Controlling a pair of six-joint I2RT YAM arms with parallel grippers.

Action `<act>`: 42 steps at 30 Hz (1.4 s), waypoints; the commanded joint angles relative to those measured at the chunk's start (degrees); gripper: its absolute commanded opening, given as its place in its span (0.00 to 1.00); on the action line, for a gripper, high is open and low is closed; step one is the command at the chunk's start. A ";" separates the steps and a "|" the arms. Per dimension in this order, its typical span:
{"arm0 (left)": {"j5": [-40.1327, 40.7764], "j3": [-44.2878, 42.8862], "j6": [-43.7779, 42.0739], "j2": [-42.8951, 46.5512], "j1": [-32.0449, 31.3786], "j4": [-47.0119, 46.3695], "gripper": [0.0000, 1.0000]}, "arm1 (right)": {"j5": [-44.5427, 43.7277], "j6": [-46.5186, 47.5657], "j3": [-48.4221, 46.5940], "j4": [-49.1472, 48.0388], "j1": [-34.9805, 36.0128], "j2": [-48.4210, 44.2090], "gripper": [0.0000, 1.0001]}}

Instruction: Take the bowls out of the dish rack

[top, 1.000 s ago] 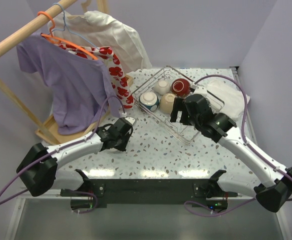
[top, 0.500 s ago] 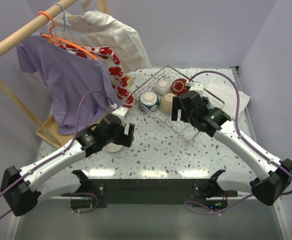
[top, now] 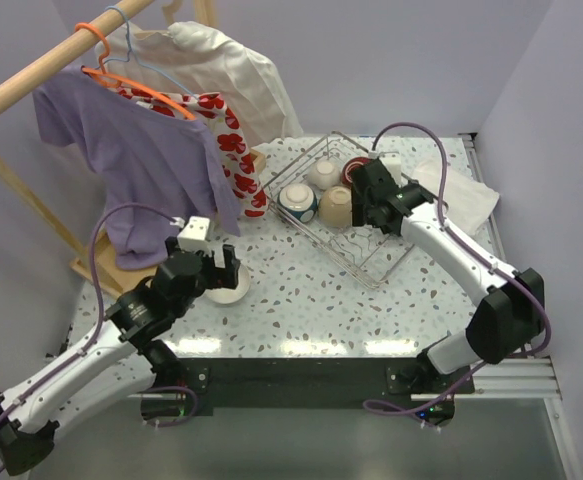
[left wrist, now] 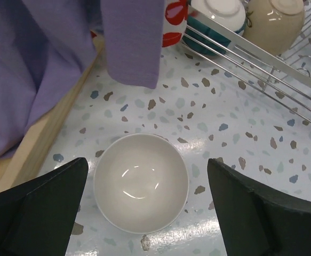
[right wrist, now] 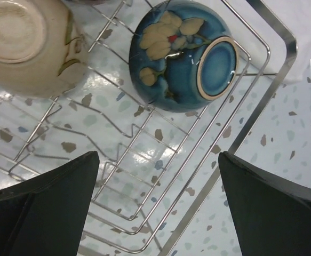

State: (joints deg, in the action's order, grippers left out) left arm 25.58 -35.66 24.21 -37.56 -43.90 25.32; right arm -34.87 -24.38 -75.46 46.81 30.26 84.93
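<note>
Speckled tabletop (top: 311,300) carries the dish rack (top: 386,262) at the back, with a teal-banded bowl (top: 297,201), a beige bowl (top: 335,206) and a dark blue bowl (right wrist: 182,56) tipped among its wires. One white bowl (left wrist: 141,182) sits upright on the table at near left — the left gripper (left wrist: 144,205) hangs over it, fingers spread wide, not touching. Over the rack the right gripper (right wrist: 156,205) is likewise released. A purple shirt (top: 131,160) hangs far left.

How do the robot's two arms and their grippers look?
The left arm and right arm have white links with black joints. A purple cable loops along each. The gripper fingers are broad, matte black wedges.
</note>
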 commanded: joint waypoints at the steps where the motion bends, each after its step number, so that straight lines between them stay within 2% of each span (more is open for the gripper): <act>1: 6.93 1.56 -1.97 4.51 0.31 -3.78 1.00 | -7.99 6.34 -3.20 -3.20 -1.34 2.78 0.99; 8: 8.87 0.77 -2.41 3.99 0.39 -2.56 1.00 | -12.94 13.83 -4.78 -9.53 -1.78 10.16 0.99; 14: 8.61 0.15 -2.32 3.02 0.39 -2.12 1.00 | -14.08 15.50 -7.59 -9.19 -3.19 16.05 0.99; 31: 5.53 0.42 -2.59 1.35 1.71 -3.08 1.00 | -15.40 12.61 -8.39 -7.70 -4.60 24.93 0.99; 42: 3.77 0.59 -2.94 0.56 2.85 -3.61 1.00 | -19.09 10.23 -9.53 -4.45 -4.51 24.24 0.95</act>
State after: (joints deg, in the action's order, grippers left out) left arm 30.02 -34.35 22.72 -36.84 -41.78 24.45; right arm -50.50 -12.03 -82.72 39.57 25.93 109.54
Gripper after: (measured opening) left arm 0.996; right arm 0.964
